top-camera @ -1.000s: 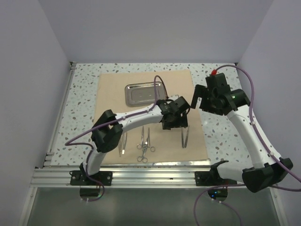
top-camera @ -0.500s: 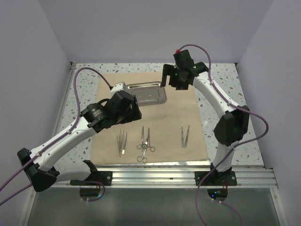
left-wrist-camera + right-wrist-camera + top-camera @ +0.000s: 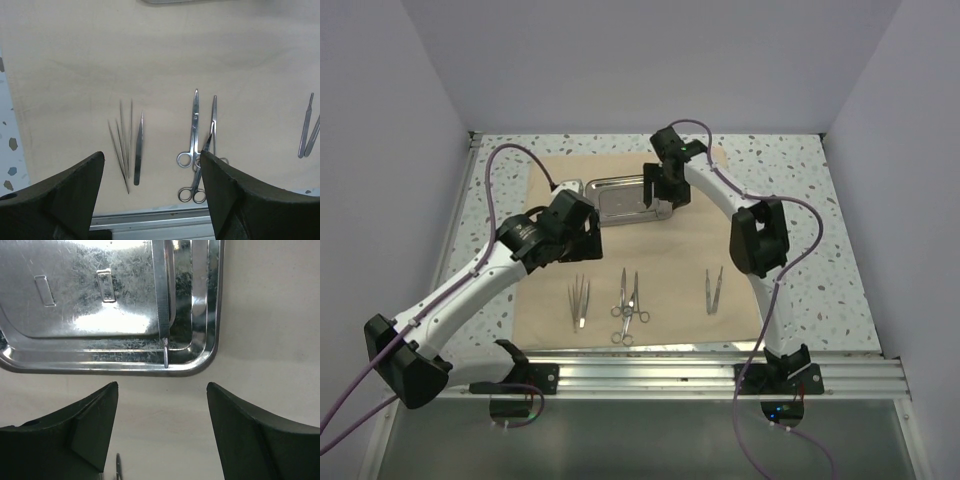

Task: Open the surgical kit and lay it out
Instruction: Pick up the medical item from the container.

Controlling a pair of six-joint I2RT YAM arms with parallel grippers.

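- Beige cloth wrap lies flat; steel tray rests on its far part.
- Slim probe lies inside the tray.
- Tweezers and forceps lie on the cloth, near edge.
- Left gripper: spread, empty.
- Right gripper: spread, empty, above the tray rim.

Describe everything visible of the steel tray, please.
The steel tray is a shiny, scratched rectangle with rounded corners and a stepped rim. It lies flat on the beige cloth, toward its far edge. One slim metal instrument lies inside along one short side, its tip on the rim's slope. The right gripper hangs above that end, jaws open.
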